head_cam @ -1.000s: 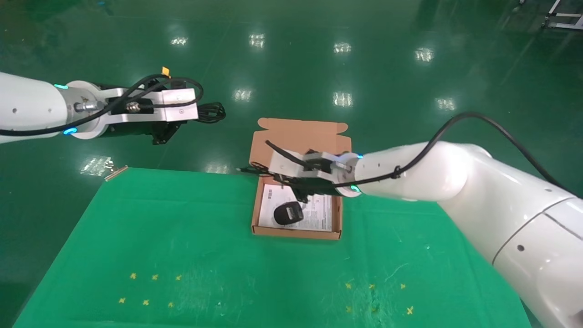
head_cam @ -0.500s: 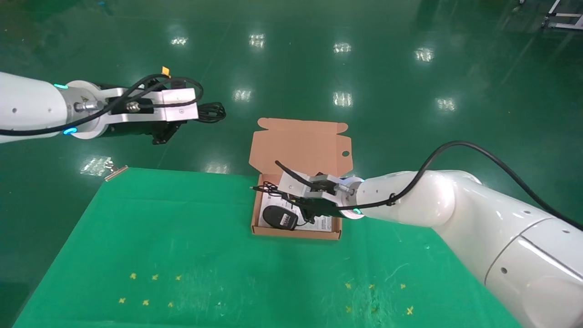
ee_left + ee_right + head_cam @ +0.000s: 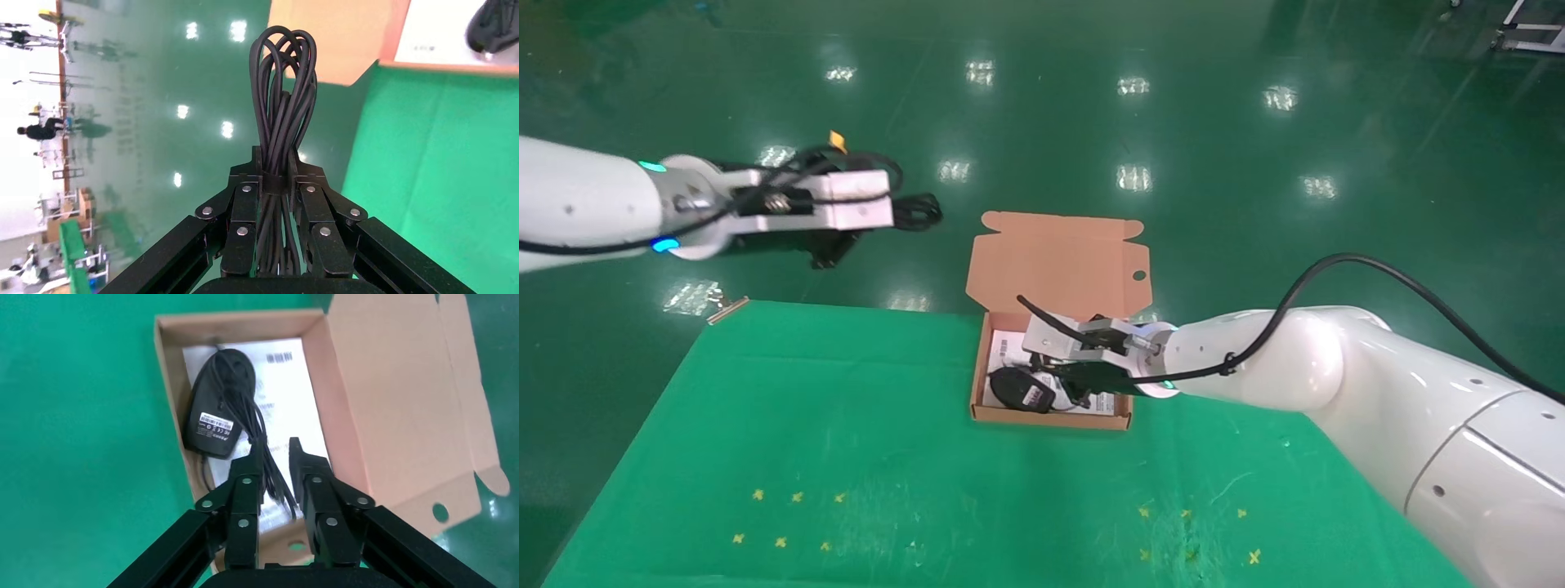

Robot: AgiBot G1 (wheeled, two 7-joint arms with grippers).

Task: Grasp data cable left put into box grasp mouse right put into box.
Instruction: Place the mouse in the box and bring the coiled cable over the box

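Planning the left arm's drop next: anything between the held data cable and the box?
Partly. The right gripper hangs over the box by the mouse inside. The left gripper, clamping the data cable, is off the table's far-left edge; the lid is open.

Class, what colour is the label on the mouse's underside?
White with small dark print, on the black mouse lying belly-up in the box; the right wrist view shows it best.

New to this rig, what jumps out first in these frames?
The orange-brown box at the far edge of the green table, lid open, with the black mouse lying label-up on the white sheet inside. The right hand hangs over it, open, the mouse's cord running between its fingers. Off to the left, above the floor, the left hand is shut on the looped data cable.
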